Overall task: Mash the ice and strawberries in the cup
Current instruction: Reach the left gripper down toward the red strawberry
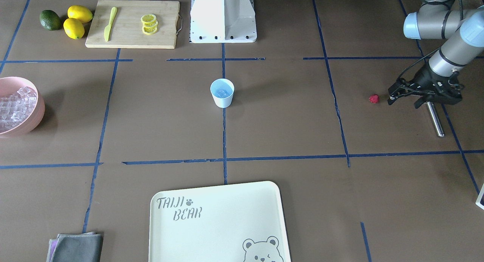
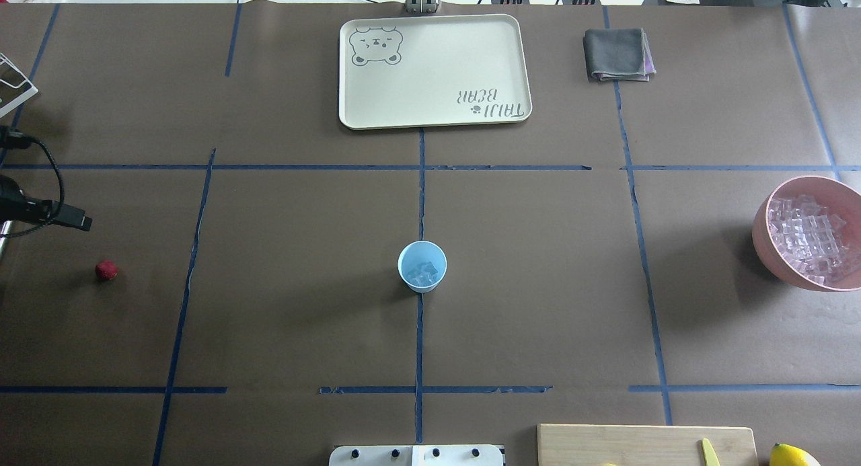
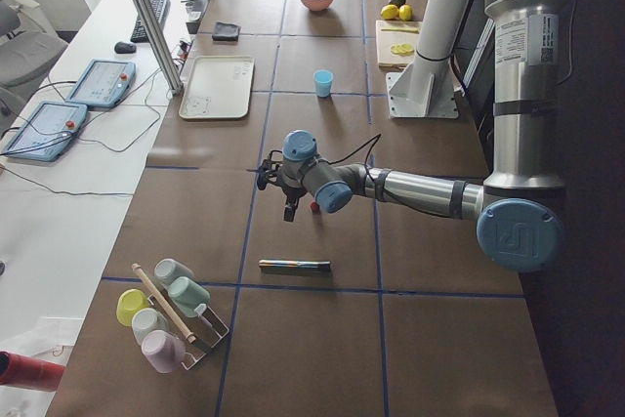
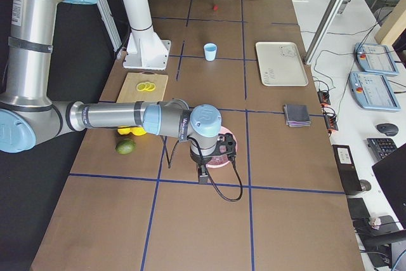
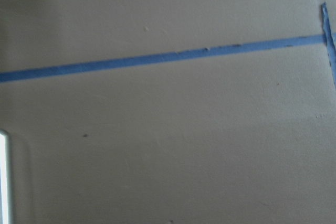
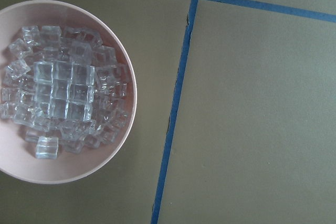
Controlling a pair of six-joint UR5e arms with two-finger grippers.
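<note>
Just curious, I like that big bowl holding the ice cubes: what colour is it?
Plain pink. The bowl shows best in the right wrist-mounted view.

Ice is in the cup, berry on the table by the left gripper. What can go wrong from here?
1. The strawberry is small and round, on bare table just off the open left gripper. An off-line approach could roll it away.
2. The cup stands free at the table's centre, far from the berry, with ice inside. A drop could miss its small mouth or tip it.
3. The metal rod lies close by that wrist. A low descent might knock it.
</note>
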